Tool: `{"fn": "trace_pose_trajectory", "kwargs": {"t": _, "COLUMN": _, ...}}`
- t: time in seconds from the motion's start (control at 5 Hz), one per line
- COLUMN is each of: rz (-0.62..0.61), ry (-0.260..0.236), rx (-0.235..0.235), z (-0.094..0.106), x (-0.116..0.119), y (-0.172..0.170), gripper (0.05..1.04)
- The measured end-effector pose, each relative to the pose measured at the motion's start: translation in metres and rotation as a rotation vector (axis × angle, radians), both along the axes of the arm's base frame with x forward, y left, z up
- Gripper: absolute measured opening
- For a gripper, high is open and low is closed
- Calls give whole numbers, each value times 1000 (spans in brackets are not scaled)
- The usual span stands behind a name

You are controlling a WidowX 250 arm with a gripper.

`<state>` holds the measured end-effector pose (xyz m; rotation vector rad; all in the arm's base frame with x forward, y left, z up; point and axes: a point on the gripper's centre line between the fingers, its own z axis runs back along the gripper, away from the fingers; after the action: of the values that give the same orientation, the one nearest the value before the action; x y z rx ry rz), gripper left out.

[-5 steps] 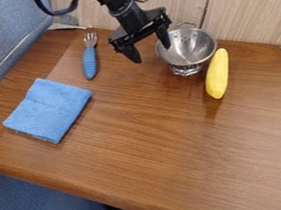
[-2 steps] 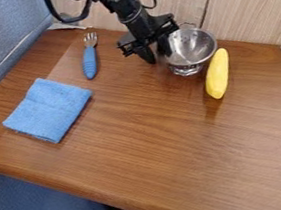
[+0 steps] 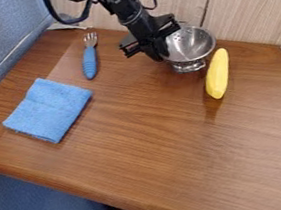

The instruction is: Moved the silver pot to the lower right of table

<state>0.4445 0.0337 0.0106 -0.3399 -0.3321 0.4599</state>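
Camera view: the black two-finger gripper [image 3: 162, 56] looks pinched closed on the left rim of the round, perforated silver metal pot [image 3: 193, 45], whose bowl lies rightward.

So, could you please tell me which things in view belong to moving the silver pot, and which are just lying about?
Part of the job:
- silver colander, the "pot"
- gripper, closed on the colander's rim
- wooden table, its lower right being the destination

Just lying about:
- blue-handled fork
- folded blue cloth
- yellow banana-shaped item
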Motion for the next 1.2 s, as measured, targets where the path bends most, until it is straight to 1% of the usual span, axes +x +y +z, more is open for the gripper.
{"fn": "trace_pose_trajectory", "kwargs": {"t": 0.2, "rz": -14, "ry": -2, "rx": 1, "z": -2, "x": -2, "y": 2, "gripper": 74}}
{"fn": "trace_pose_trajectory", "kwargs": {"t": 0.4, "rz": -25, "ry": -11, "rx": -9, "z": 1, "x": -8, "y": 7, "gripper": 74}}
{"fn": "trace_pose_trajectory", "kwargs": {"t": 0.6, "rz": -2, "ry": -38, "rx": -13, "z": 22, "x": -16, "y": 17, "gripper": 74}}
{"fn": "trace_pose_trajectory", "kwargs": {"t": 0.8, "rz": -25, "ry": -126, "rx": -59, "z": 48, "x": -26, "y": 21, "gripper": 74}}
{"fn": "trace_pose_trajectory", "kwargs": {"t": 1.0, "rz": -60, "ry": -188, "rx": -88, "z": 67, "x": -44, "y": 20, "gripper": 74}}
{"fn": "trace_pose_trajectory", "kwargs": {"t": 1.2, "rz": -135, "ry": -208, "rx": -135, "z": 71, "x": -71, "y": 3, "gripper": 74}}
